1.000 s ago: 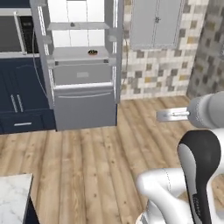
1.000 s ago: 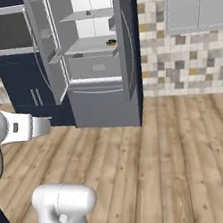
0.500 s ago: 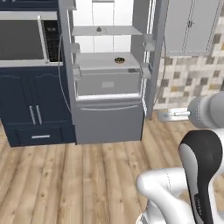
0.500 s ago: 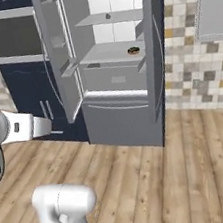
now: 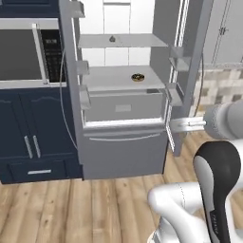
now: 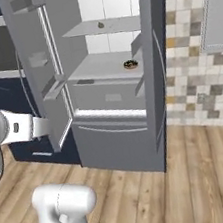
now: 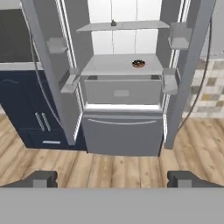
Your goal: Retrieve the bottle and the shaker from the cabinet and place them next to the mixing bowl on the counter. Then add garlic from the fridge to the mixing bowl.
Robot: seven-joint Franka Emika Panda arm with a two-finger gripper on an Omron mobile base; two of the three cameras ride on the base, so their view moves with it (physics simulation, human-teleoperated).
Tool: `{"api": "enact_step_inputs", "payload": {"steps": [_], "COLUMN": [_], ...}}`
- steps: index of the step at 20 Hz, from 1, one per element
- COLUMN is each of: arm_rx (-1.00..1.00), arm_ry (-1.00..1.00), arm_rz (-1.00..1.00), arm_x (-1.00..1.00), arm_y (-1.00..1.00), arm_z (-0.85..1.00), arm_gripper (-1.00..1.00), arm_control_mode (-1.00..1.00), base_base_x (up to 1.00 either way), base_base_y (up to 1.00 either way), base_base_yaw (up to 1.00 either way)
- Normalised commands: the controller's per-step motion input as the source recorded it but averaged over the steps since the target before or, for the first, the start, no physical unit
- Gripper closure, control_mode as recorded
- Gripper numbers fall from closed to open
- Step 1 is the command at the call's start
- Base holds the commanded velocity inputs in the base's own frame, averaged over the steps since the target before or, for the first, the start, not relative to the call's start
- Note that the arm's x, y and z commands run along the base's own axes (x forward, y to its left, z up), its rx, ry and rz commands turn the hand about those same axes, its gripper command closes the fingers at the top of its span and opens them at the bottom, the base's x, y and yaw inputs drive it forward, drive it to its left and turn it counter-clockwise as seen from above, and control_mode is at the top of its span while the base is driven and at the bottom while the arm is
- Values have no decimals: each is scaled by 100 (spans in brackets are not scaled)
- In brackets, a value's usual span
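Observation:
The fridge [image 7: 122, 131] stands straight ahead with both grey doors swung open, also seen as the fridge [image 5: 123, 152] and the fridge [image 6: 118, 143]. A tiny pale garlic [image 7: 113, 22] sits on its upper shelf, the same garlic [image 5: 112, 39] and garlic [image 6: 101, 24] in the base views. My gripper [image 7: 113, 179] is open and empty, well short of the fridge and low in front of its drawer. The bottle, the shaker, the mixing bowl and the counter are out of view.
A dark-frosted donut [image 7: 138, 64] lies on the lower shelf. The open left door [image 7: 48, 74] and right door [image 7: 192, 70] flank the shelves. Navy cabinets [image 5: 28, 142] with a built-in microwave [image 5: 21, 52] stand left; a tiled wall [image 6: 200, 80] is right. Wooden floor lies between.
The whole picture has shifted and grown: the base has driven closer, and the fridge now stands large and centred. The gripper stays open.

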Motion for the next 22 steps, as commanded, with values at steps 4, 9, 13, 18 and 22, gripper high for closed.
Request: {"api": "enact_step_inputs", "payload": {"steps": [4, 9, 13, 18, 22], "arm_rx": [0, 0, 0, 0, 0], "arm_ry": [0, 0, 0, 0, 0], "arm_rz": [0, 0, 0, 0, 0], "arm_x": [0, 0, 0, 0, 0], "arm_y": [0, 0, 0, 0, 0], "arm_z": [0, 0, 0, 0, 0], "arm_gripper": [-100, -100, -100, -100, -100], "arm_control_mode": [100, 100, 100, 100, 100], "base_base_x": [100, 100, 100, 100, 91], "base_base_y": [11, 15, 25, 37, 69], "base_base_yaw": [-9, -14, -17, -21, -21]}}
